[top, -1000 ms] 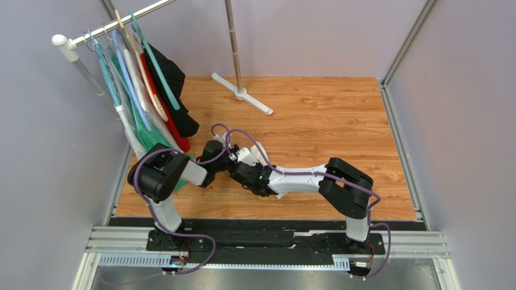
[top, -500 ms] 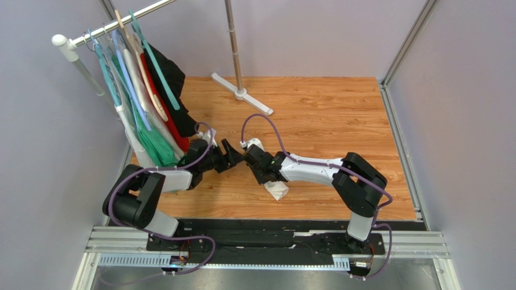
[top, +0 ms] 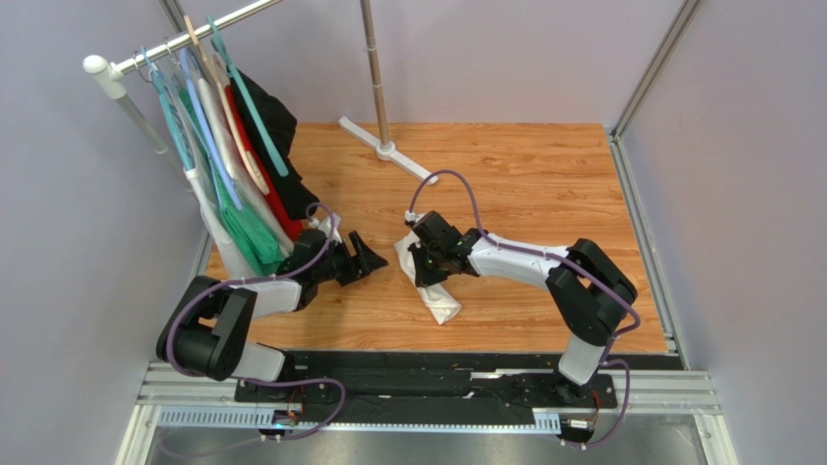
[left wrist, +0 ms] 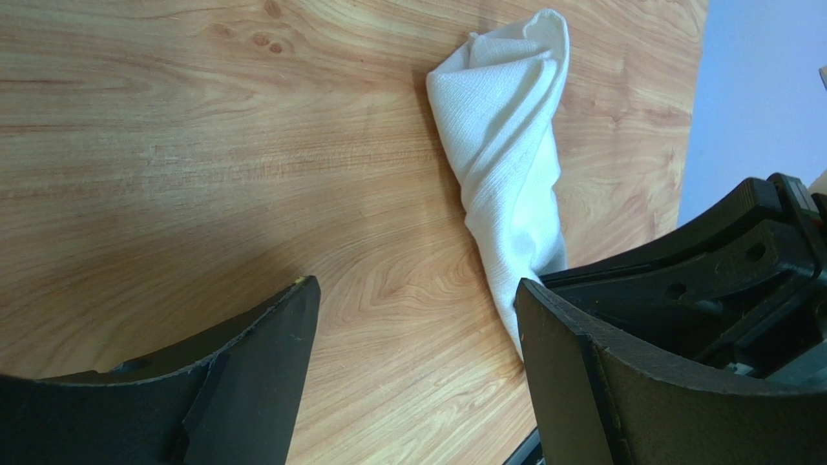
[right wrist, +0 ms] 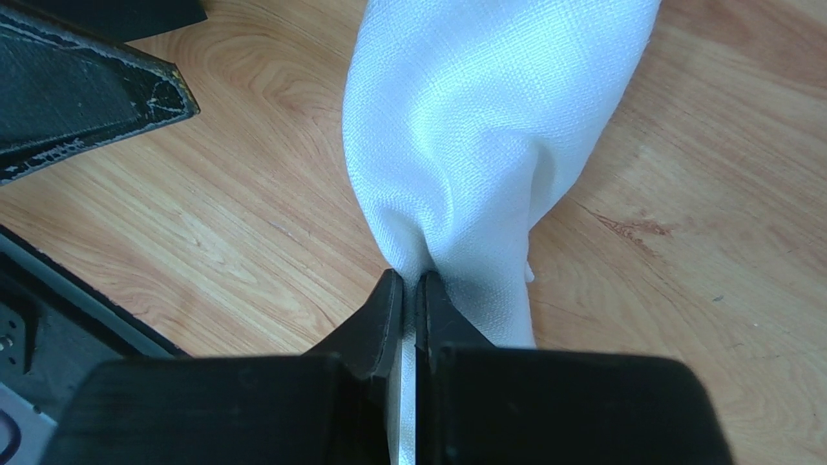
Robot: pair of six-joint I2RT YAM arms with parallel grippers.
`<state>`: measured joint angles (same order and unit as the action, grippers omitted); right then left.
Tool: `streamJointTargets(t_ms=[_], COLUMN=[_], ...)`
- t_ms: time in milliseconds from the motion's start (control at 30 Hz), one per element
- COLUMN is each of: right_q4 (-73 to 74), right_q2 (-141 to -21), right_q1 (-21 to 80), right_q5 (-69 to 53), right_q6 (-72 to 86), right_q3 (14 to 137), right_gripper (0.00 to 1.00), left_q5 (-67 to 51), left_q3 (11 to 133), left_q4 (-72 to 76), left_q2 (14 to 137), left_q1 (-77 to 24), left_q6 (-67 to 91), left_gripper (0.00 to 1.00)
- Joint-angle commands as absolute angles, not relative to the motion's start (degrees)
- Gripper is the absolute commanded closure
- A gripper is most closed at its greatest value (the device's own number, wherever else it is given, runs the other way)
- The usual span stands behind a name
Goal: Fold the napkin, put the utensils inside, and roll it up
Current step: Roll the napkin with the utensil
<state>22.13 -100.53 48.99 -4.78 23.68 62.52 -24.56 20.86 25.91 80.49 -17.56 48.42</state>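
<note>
The large, plain white cloth napkin lay on the light wooden tabletop as a long, narrow, twisted bundle. From overhead it ran diagonally across the near middle of the table, between the two arms. The black two-finger right gripper was pinched tight on the bundle partway along. In the right wrist view its tips met with only a thin fold of white cloth between them, and the rest of the napkin spread out ahead of them on the wood. The black left gripper sat low over the table just left of the napkin, apart from it, its jaws spread wide with nothing held. The left wrist view showed bare wood between its two fingers. The napkin lay beyond them, its narrow end running down beside the finger on the right of that view. At the table's far left, coloured garments hung on hangers from a rail.
</note>
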Motion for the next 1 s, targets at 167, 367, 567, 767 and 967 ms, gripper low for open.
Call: streamJointTargets(t_ms=[167, 367, 567, 767, 967], right_q4=[21.36, 20.83, 18.47, 14.6, 11.7], right_q2=[-97.29, -97.29, -95.89, -94.31, -94.92], right_q1=[45.44, 42.46, 39.2, 36.21, 34.98], right_q5=[-10.45, -10.98, -14.75, -21.6, -25.13], right_q6=[24.52, 23.56, 24.25, 27.07, 29.26], right_q3=[61.88, 61.08, 58.8, 56.6, 55.55], right_gripper=[1.0, 1.0, 1.0, 1.0, 1.0], left_q5=[-25.58, -26.1, -26.63, -27.42, -27.6], left_q3=[20.92, 20.48, 20.3, 20.92, 21.01], left_q4=[23.91, 24.17, 24.26, 24.7, 24.52], left_q2=[77.7, 77.87, 77.87, 77.87, 77.7], left_q1=[-17.23, -17.23, -17.23, -17.23, -17.23], left_q6=[45.97, 45.97, 45.88, 45.62, 45.44], left_gripper=[0.17, 0.17, 0.17, 0.17, 0.17])
